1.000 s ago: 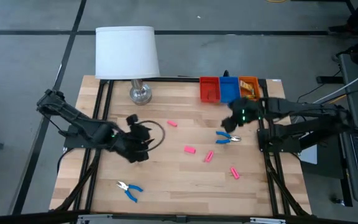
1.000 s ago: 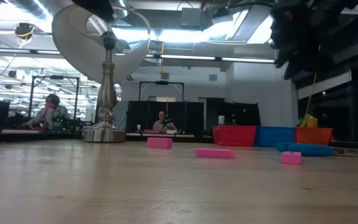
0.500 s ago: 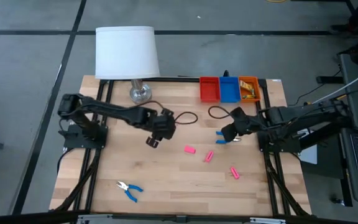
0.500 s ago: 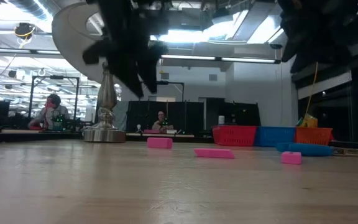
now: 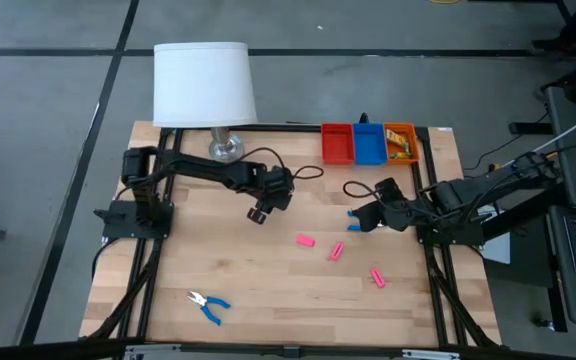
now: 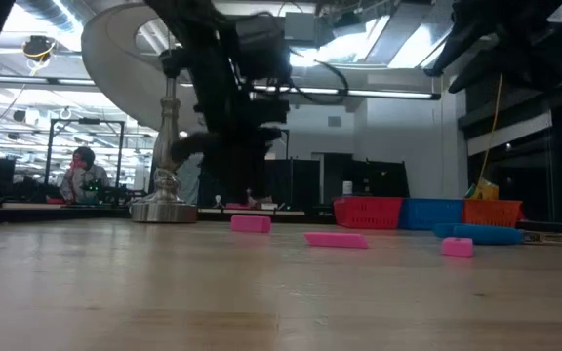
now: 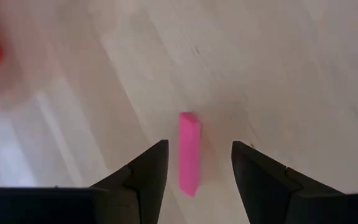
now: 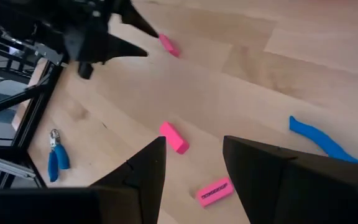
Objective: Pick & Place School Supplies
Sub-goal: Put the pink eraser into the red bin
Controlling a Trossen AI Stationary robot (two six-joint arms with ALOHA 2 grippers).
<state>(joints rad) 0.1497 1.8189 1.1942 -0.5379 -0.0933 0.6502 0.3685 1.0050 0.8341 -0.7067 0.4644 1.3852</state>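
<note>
My left gripper (image 5: pixel 265 206) is open and hovers over the far pink eraser (image 7: pixel 189 152), which lies flat on the table between and ahead of its fingertips. My right gripper (image 5: pixel 368 216) is open above one pair of blue-handled pliers (image 5: pixel 356 224), whose handle (image 8: pixel 319 140) shows past one finger. Three more pink erasers (image 5: pixel 305 240) (image 5: pixel 336 251) (image 5: pixel 378 277) lie mid-table. The second pair of pliers (image 5: pixel 208 303) lies near the near-left corner. Yellow-orange pieces (image 5: pixel 400 148) sit in the orange tray.
The red tray (image 5: pixel 337 143), blue tray (image 5: pixel 369 142) and orange tray (image 5: pixel 408 133) stand in a row at the far right edge. The white-shaded lamp (image 5: pixel 204 85) stands at the far edge, left of centre. People sit in the room beyond the table (image 6: pixel 76 175).
My left gripper has swung from the table's left-centre toward the right and far side, coming down over the far pink eraser. My right gripper has moved toward the near edge and slightly left, over the blue pliers. Nothing on the table has moved.
</note>
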